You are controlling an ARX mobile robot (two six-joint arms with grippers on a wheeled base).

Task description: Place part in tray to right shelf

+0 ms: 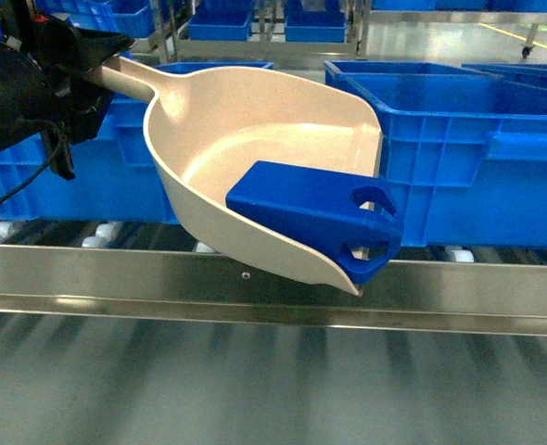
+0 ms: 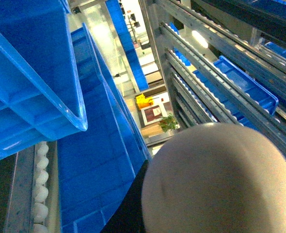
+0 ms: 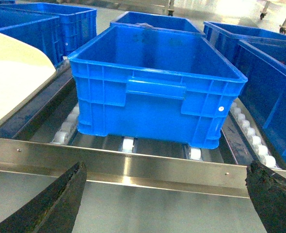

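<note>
Left gripper (image 1: 88, 56) at the upper left of the head view, clamped on the handle of the beige scoop (image 1: 246, 120). Scoop tilted, flat lip pointing down and away from those fingers toward the steel rail (image 1: 255, 283) of the roller shelf. Blue block (image 1: 315, 218) lying inside the scoop at the lip end, far from the gripping fingers, its holed lug jutting just past the lip and above the rail. From the left wrist, only the rounded beige handle end (image 2: 215, 179) filling the lower right, with blue crates (image 2: 31, 73) beyond.

Right gripper (image 3: 167, 194) spread wide open, holding nothing; one dark fingertip (image 3: 60, 199) at the lower left, the other at the lower right. Rail just ahead of those fingers, and behind it a big blue crate (image 3: 152, 87) resting on white rollers (image 3: 127, 144). Edge of the scoop to the left of the fingers.
</note>
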